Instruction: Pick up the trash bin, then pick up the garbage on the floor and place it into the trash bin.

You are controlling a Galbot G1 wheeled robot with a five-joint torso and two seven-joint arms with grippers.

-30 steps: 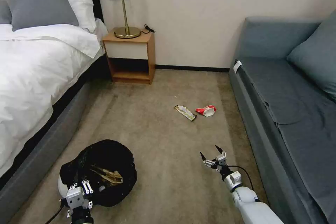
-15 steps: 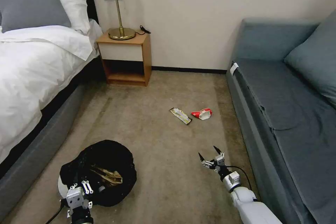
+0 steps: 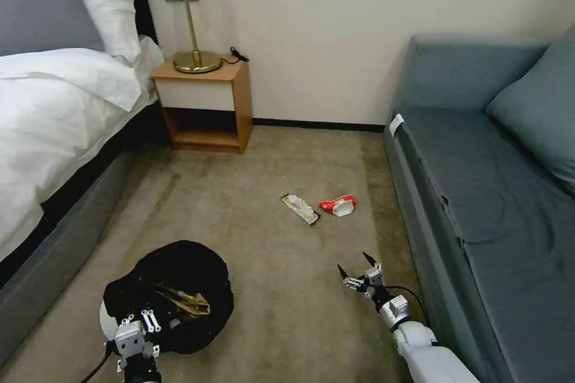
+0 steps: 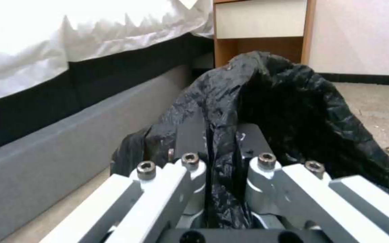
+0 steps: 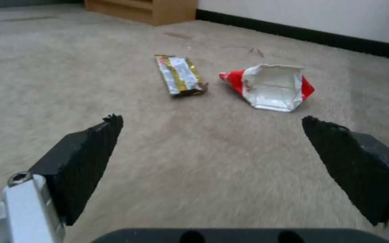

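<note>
The trash bin (image 3: pixel 171 293), lined with a crinkled black bag (image 4: pixel 293 111), hangs low at my left. My left gripper (image 3: pixel 144 316) is shut on the bag-covered rim (image 4: pixel 209 141). Crumpled brown paper (image 3: pixel 187 301) lies inside the bin. On the carpet ahead lie two pieces of garbage: a flat brown-and-white wrapper (image 3: pixel 299 209) (image 5: pixel 179 74) and, just to its right, a crushed red-and-white packet (image 3: pixel 338 206) (image 5: pixel 271 86). My right gripper (image 3: pixel 354 266) (image 5: pixel 212 125) hovers open above the carpet, short of both pieces, with nothing between its fingers.
A bed (image 3: pixel 48 119) runs along the left and a grey-blue sofa (image 3: pixel 491 191) along the right. A wooden nightstand (image 3: pixel 203 105) with a lamp (image 3: pixel 182 12) stands against the far wall. Open carpet (image 3: pixel 257 263) lies between them.
The whole head view has shifted, so the camera moved: the room's things now sit further left and the litter slightly lower. Both arms keep their places in the picture.
</note>
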